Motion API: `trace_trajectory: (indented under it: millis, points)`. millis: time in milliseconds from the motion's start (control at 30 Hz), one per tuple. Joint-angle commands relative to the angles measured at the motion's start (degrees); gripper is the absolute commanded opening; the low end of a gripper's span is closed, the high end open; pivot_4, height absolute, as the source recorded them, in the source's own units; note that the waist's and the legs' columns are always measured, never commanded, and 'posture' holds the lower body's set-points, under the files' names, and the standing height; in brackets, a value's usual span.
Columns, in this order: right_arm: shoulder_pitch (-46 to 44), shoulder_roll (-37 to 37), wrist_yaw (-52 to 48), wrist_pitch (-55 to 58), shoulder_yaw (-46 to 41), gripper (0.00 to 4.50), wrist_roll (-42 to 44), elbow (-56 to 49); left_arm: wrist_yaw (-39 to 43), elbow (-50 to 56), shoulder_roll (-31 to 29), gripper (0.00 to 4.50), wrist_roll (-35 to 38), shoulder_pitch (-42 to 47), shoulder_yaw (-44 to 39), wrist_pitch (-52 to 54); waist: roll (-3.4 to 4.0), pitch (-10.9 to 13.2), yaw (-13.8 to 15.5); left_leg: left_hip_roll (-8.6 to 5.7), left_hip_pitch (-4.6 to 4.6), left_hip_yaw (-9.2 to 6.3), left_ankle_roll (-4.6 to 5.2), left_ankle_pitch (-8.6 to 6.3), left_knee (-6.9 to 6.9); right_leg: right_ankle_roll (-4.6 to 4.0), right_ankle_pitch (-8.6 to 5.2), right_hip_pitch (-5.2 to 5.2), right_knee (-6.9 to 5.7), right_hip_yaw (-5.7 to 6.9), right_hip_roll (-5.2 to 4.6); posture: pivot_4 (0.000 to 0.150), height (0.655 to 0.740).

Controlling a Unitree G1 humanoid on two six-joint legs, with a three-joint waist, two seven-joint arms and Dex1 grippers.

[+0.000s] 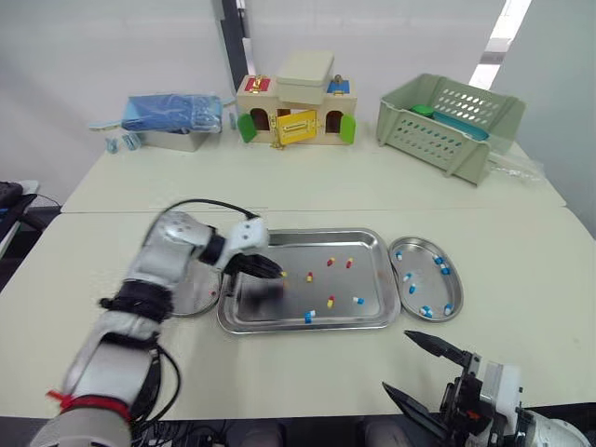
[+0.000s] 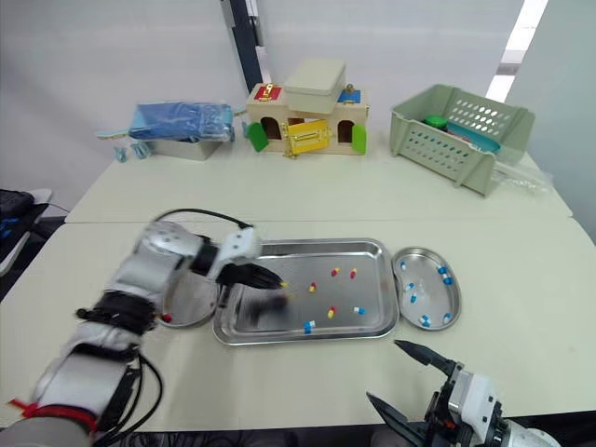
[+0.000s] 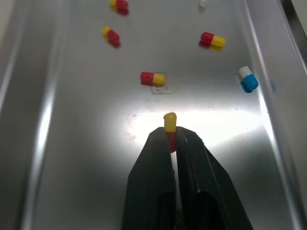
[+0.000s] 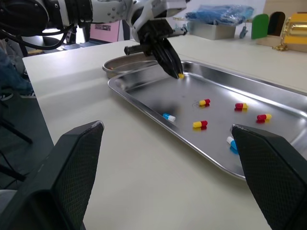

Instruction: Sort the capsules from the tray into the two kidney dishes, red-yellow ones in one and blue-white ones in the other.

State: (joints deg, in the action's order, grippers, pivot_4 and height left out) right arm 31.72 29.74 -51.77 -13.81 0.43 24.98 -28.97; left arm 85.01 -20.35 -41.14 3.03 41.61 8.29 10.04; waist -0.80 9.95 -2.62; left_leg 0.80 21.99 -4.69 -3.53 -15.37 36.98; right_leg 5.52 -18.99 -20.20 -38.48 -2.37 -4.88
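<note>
Scene, left eye: white-walled room, two pale desks butted together. Toy house (image 1: 296, 107), green basket (image 1: 447, 121) and blue pouch (image 1: 172, 112) are sitting along the far desk's back edge.
Tray: steel tray (image 1: 372, 244) is lying mid near desk, with a kidney dish just beside each short side.
Right dish: right kidney dish (image 1: 426, 279) is holding about seven sorted blue-white capsules (image 1: 411, 289), no red-yellow among them.
Left claw: left gripper (image 1: 277, 273) is hanging over the tray's left end, near the left kidney dish (image 1: 191, 300).
Right claw: right gripper (image 1: 396, 361) is hovering at the desk's near edge toward the right corner, fingers spread wide, carrying nothing.
Right eye: the arm is hiding most of the left dish. One red speck (image 2: 166, 318) is showing by its near rim; other contents cannot tell.
Left wrist: fingers are pressing together on the held red-yellow capsule (image 3: 170, 122), yellow end sticking out.
Right wrist: four loose red-yellow capsules (image 4: 205, 102) and two loose blue-white capsules (image 4: 168, 117) are lying in the tray.
Progress: looking past halfway. Blue-white is nearly done with two to go; red-yellow is lagging with one in hand and four waiting.
</note>
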Motion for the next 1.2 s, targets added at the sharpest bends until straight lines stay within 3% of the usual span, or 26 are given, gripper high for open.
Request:
trace_trajectory:
  millis: [33, 233, 400, 867, 1033, 1200]
  points:
    - [-1.57, 1.12, -1.54, 0.91, 0.41, 4.5, 2.2, -1.34, -4.0, 12.08, -4.73, 0.03, 4.12, -5.26, -6.64, 9.34, 0.01, -0.01, 0.13, 0.0, -0.02, 0.0, 0.0, 0.0, 0.0, 0.0, 0.0, 0.02, -0.01, 0.0, 0.0, 0.15, 0.74]
    - [-6.81, 2.42, -3.93, 3.24, 0.63, 4.5, 4.62, 0.94, -13.7, 23.5, -10.35, 0.03, 8.36, -18.68, -20.22, 20.56, -0.01, -0.01, 0.67, 0.0, -0.06, -0.01, 0.0, 0.0, 0.04, -0.03, -0.02, 0.01, -0.1, 0.0, -0.01, 0.15, 0.74]
    - [-10.55, 2.52, -7.06, 3.33, 0.59, 4.5, 5.8, 4.86, -20.15, 30.23, -10.74, 0.03, 10.59, -29.09, -27.97, 25.43, -0.03, -0.02, 0.79, 0.01, -0.09, 0.01, 0.0, 0.0, 0.03, -0.07, -0.05, 0.0, -0.13, -0.01, -0.01, 0.15, 0.74]
    - [-11.49, 1.68, -11.35, 1.89, 0.26, 4.5, 5.84, 8.83, -27.69, 29.85, -10.1, 0.03, 14.3, -31.58, -26.03, 25.76, -0.12, -0.07, 0.89, 0.0, -0.1, 0.02, 0.0, 0.0, 0.03, -0.08, -0.05, 0.0, -0.15, 0.0, -0.03, 0.15, 0.74]
    - [-11.66, 1.98, -9.69, 3.64, 0.11, 4.5, 5.84, 6.51, -28.35, 27.83, -10.13, 1.42, 14.41, -31.12, -24.53, 24.79, -0.12, -0.08, 0.88, 0.0, -0.1, 0.02, 0.0, 0.0, 0.03, -0.07, -0.05, 0.0, -0.15, 0.0, -0.02, 0.15, 0.74]
    - [-11.42, 2.42, -8.35, 5.17, -0.38, 4.5, 6.0, 4.56, -28.68, 26.71, -10.35, 3.16, 14.73, -30.83, -23.62, 23.89, -0.13, -0.08, 0.89, 0.0, -0.1, 0.02, 0.0, 0.0, 0.03, -0.08, -0.05, -0.01, -0.16, 0.0, -0.02, 0.15, 0.74]
